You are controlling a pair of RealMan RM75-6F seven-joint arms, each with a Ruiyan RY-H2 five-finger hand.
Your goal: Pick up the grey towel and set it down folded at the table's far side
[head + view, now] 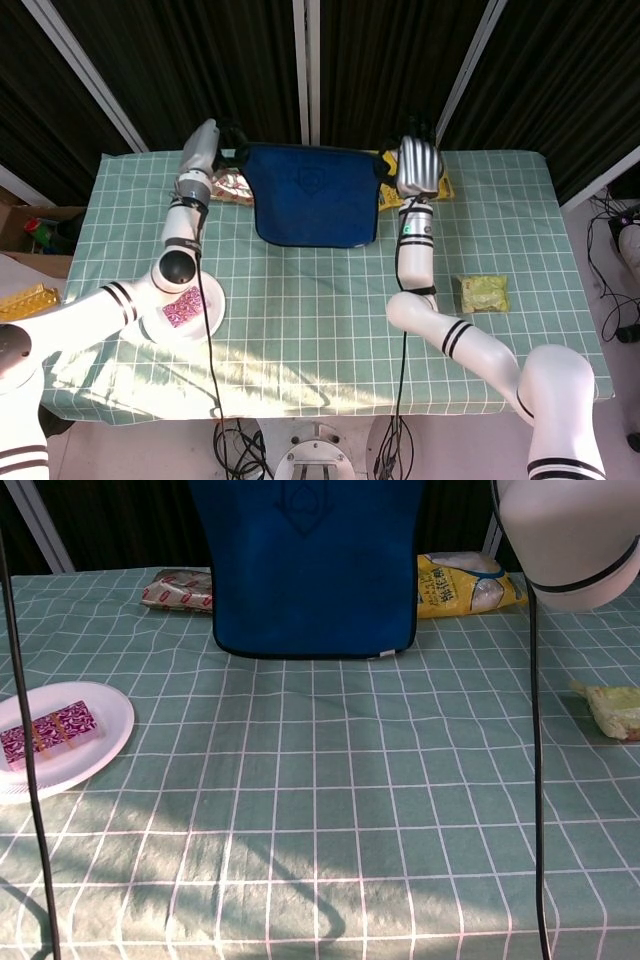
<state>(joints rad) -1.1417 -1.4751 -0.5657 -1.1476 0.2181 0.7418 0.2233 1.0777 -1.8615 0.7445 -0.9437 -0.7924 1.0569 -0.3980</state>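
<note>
The towel (312,197) is dark blue with a dark border and hangs as a flat sheet above the far part of the table. In the chest view the towel (314,568) runs off the top edge, its lower hem level with the far tabletop. My left hand (228,150) grips its upper left corner. My right hand (416,163) grips its upper right corner. Both hands are lifted high near the table's far edge. Only the right forearm shows in the chest view.
A yellow snack bag (392,190) lies behind the towel at the far right. A red and white packet (177,590) lies far left. A white plate (98,742) with a pink bar sits near left. A green packet (483,293) lies right.
</note>
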